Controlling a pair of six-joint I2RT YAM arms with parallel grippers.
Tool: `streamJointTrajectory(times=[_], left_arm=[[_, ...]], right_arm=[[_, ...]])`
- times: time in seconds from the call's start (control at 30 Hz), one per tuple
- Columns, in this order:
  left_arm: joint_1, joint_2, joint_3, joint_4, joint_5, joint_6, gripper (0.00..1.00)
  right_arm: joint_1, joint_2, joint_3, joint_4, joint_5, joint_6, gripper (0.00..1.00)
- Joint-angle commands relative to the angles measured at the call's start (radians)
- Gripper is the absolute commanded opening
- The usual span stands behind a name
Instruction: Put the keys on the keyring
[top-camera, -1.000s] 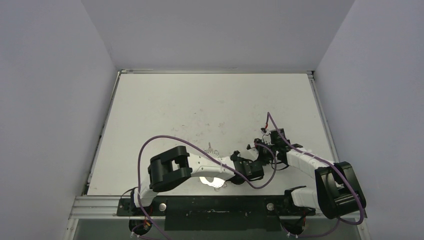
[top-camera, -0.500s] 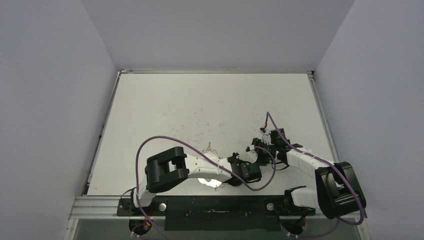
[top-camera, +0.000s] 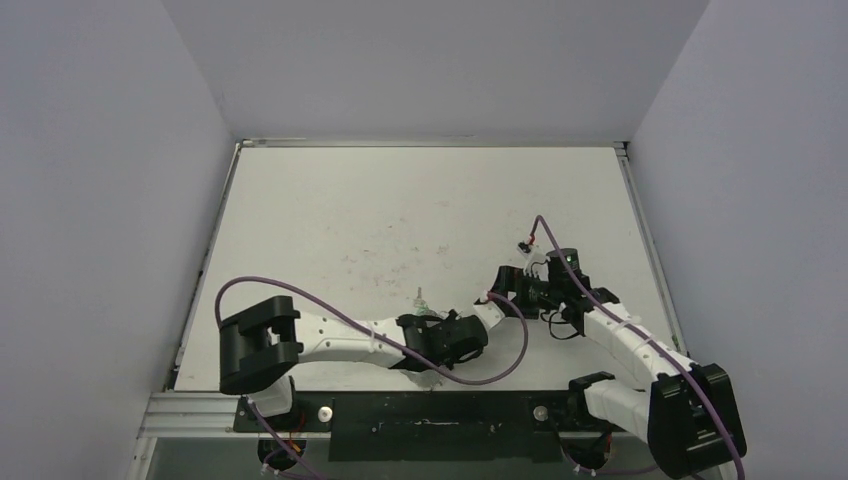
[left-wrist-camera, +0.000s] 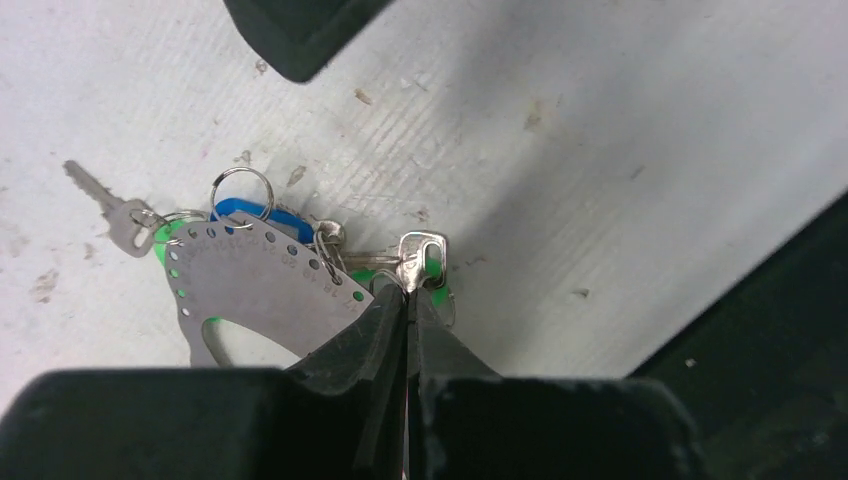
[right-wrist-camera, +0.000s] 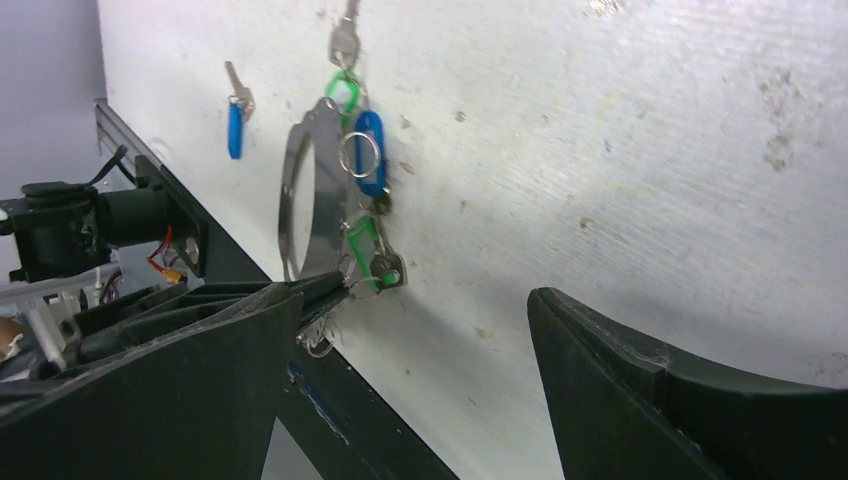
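Both arms have shifted since a second ago. The left arm (top-camera: 330, 338) has swung its elbow out to the left and drawn its wrist leftward along the near edge of the counter (top-camera: 400, 200). The right arm (top-camera: 625, 335) has sunk its elbow toward the lower right corner. The right end effector (right-wrist-camera: 415, 293) has spread wide and holds nothing, its fingers facing the keyring from close by.

The left end effector (left-wrist-camera: 407, 300) is closed, its tips pinched together on the rim of the keyring (left-wrist-camera: 250, 285). This flat silvery hoop lies on the counter near the front edge, beneath the left wrist.

A green key (left-wrist-camera: 422, 250) hangs from the rim right at the closed fingertips. A blue tag (left-wrist-camera: 245, 210) sits farther along the rim beside a small ring (left-wrist-camera: 242, 190). At the far end a silver key (left-wrist-camera: 105, 195) points away from the hoop. One blue key (right-wrist-camera: 235, 125) lies alone on the counter, apart from the keyring.
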Motion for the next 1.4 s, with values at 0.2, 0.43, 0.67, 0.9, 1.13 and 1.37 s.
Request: streamJointTrajectory(times=[0.2,0.43,0.67,0.9,1.13,1.37], left_arm=[[0.165,-0.331,-0.256,0.374,0.362,-0.001,0.0],[0.229,-0.532,-0.359,0.389,0.419,-0.006,0.0],[0.281,-0.692,-0.454,0.386,0.457,-0.006,0.0],[0.298,-0.8,-0.509,0.355,0.49,0.005,0.0],[0.301,-0.831,-0.521,0.319,0.516,0.011,0.0],[0.301,-0.831,-0.517,0.318,0.533,0.017,0.0]], right_arm=[[0.103,-0.102,0.08,0.069,-0.026,-0.066,0.82],[0.252,-0.156,0.04,0.3,-0.03,-0.071,0.79],[0.393,-0.231,-0.014,0.475,-0.053,-0.26,0.68],[0.459,-0.283,-0.046,0.515,-0.113,-0.595,0.51],[0.498,-0.18,0.006,0.462,-0.136,-0.825,0.47],[0.535,-0.02,0.083,0.402,-0.199,-0.966,0.44]])
